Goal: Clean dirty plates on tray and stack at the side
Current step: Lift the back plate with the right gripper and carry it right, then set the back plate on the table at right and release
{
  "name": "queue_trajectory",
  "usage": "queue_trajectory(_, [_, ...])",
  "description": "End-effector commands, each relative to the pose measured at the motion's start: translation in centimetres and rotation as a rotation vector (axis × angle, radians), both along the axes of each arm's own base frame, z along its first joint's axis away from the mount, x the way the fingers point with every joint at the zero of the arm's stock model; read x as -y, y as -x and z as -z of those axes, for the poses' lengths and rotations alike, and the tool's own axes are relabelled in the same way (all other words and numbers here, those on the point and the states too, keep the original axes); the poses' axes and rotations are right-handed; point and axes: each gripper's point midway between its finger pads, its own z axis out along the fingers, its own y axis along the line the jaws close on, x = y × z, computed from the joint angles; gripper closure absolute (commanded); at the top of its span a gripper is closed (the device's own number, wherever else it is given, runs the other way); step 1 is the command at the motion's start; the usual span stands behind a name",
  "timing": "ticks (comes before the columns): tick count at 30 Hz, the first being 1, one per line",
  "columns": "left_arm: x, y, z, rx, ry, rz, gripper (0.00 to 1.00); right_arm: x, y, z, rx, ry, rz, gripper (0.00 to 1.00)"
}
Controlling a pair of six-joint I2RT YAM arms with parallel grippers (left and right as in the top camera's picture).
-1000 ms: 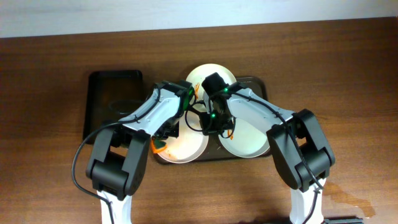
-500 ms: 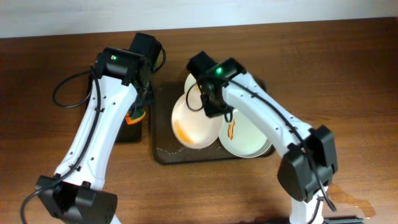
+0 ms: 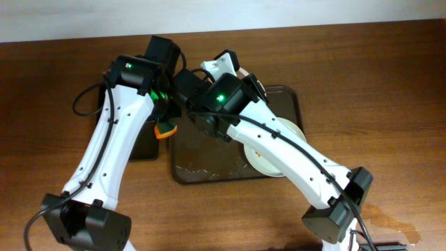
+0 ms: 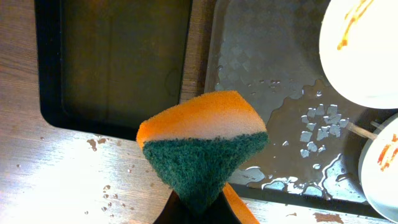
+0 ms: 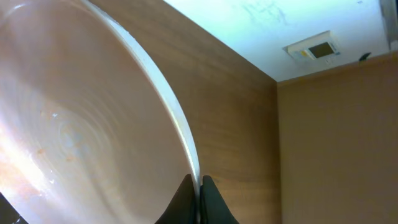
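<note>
My right gripper (image 5: 198,186) is shut on the rim of a white plate (image 5: 74,124), which it holds raised and tilted on edge; faint orange traces show on its face. In the overhead view this plate is hidden by the right arm. Two more plates with orange smears lie on the brown tray (image 4: 261,62): one further back (image 4: 360,50) and one near the front edge (image 4: 382,168). The front plate also shows in the overhead view (image 3: 268,157), on the brown tray (image 3: 209,171). My left gripper (image 4: 199,208) is shut on an orange and green sponge (image 4: 199,143) near the tray's left side.
A smaller black tray (image 4: 112,62) lies just left of the brown one (image 3: 139,143). Water pools and droplets (image 4: 311,124) cover the brown tray's floor. Bare wooden table lies to the right and in front.
The right gripper has lifted its plate off the tray and tipped it up on edge. The left gripper with the sponge has risen.
</note>
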Motion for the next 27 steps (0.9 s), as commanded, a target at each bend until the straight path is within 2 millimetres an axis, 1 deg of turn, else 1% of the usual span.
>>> queue_trajectory(1, [0.2, 0.1, 0.3, -0.017, 0.000, 0.036, 1.00, 0.3, -0.2, -1.7, 0.138, -0.088, 0.086, 0.96])
queue_trajectory(3, [0.3, 0.2, 0.3, -0.021, 0.003, 0.050, 1.00, 0.1, -0.1, -1.4, 0.144, -0.135, 0.110, 0.96])
queue_trajectory(5, [0.3, 0.3, 0.4, -0.024, 0.002, 0.049, 1.00, 0.3, 0.0, -1.0, 0.123, -0.143, 0.114, 0.96])
queue_trajectory(7, [0.3, 0.2, 0.3, -0.020, 0.004, 0.050, 1.00, 0.7, 0.0, 0.6, 0.033, -0.212, 0.145, 0.96])
queue_trajectory(8, [0.3, 0.2, 0.3, -0.022, 0.003, 0.050, 1.00, 2.0, 0.0, 0.9, 0.016, -0.222, 0.191, 0.96])
queue_trajectory(9, [0.3, 0.2, 0.4, -0.024, 0.003, 0.050, 1.00, 1.8, -0.3, 1.8, -0.035, -0.276, 0.191, 0.96])
queue_trajectory(10, [0.3, 0.2, 0.3, -0.023, 0.003, 0.050, 1.00, 3.7, -0.2, 1.6, -0.079, -0.158, 0.172, 0.96])
queue_trajectory(11, [0.3, 0.3, 0.4, -0.026, 0.002, 0.050, 1.00, 4.8, 0.0, 1.8, -0.049, -0.213, 0.271, 0.96])
queue_trajectory(12, [0.3, 0.3, 0.4, -0.027, 0.002, 0.049, 1.00, 4.3, 0.1, 4.4, -0.230, -0.380, 0.271, 0.96])
queue_trajectory(13, [0.3, 0.3, 0.4, -0.027, 0.002, 0.049, 1.00, 5.6, -0.3, 5.8, -0.338, -0.524, 0.326, 0.96])
queue_trajectory(14, [0.3, 0.3, 0.4, -0.028, 0.001, 0.054, 1.00, 6.7, -0.5, 6.2, -0.374, -0.596, 0.371, 0.96])
queue_trajectory(15, [0.2, 0.4, 0.4, -0.032, -0.002, 0.061, 1.00, 7.5, -1.0, 6.8, -0.494, -0.777, 0.341, 0.96])
queue_trajectory(16, [0.2, 0.5, 0.4, -0.035, -0.004, 0.063, 1.00, 8.1, -1.4, 6.6, -0.567, -0.923, 0.287, 0.96])
queue_trajectory(17, [0.2, 0.5, 0.4, -0.036, -0.004, 0.064, 1.00, 10.6, -1.9, 6.1, -0.590, -1.063, 0.289, 0.96])
queue_trajectory(18, [0.2, 0.5, 0.4, -0.036, -0.004, 0.064, 1.00, 13.9, -2.2, 6.4, -0.558, -1.087, 0.361, 0.96])
queue_trajectory(19, [0.1, 0.5, 0.4, -0.035, -0.007, 0.061, 1.00, 18.5, -2.3, 7.2, -0.513, -1.111, 0.472, 0.96])
queue_trajectory(20, [0.3, 0.5, 0.4, -0.036, -0.007, 0.068, 1.00, 23.2, -2.2, 8.3, -0.454, -1.080, 0.580, 0.96])
queue_trajectory(21, [0.4, 0.4, 0.5, -0.033, -0.006, 0.069, 1.00, 26.4, -2.1, 9.5, -0.410, -1.038, 0.649, 0.96])
queue_trajectory(22, [0.4, 0.3, 0.5, -0.032, -0.006, 0.069, 1.00, 29.9, -1.7, 11.1, -0.367, -0.986, 0.726, 0.96])
queue_trajectory(23, [0.4, 0.3, 0.5, -0.032, -0.006, 0.068, 1.00, 31.9, -1.2, 12.3, -0.341, -0.958, 0.792, 0.96])
queue_trajectory(24, [0.4, 0.2, 0.5, -0.029, -0.005, 0.068, 1.00, 33.2, -0.8, 13.1, -0.320, -0.938, 0.852, 0.96])
queue_trajectory(25, [0.5, 0.0, 0.5, -0.021, -0.003, 0.068, 1.00, 36.3, 0.4, 16.1, -0.275, -0.890, 0.972, 0.96])
queue_trajectory(27, [0.5, -0.1, 0.5, -0.020, -0.002, 0.068, 1.00, 37.2, 0.9, 19.1, -0.269, -0.890, 0.978, 0.95])
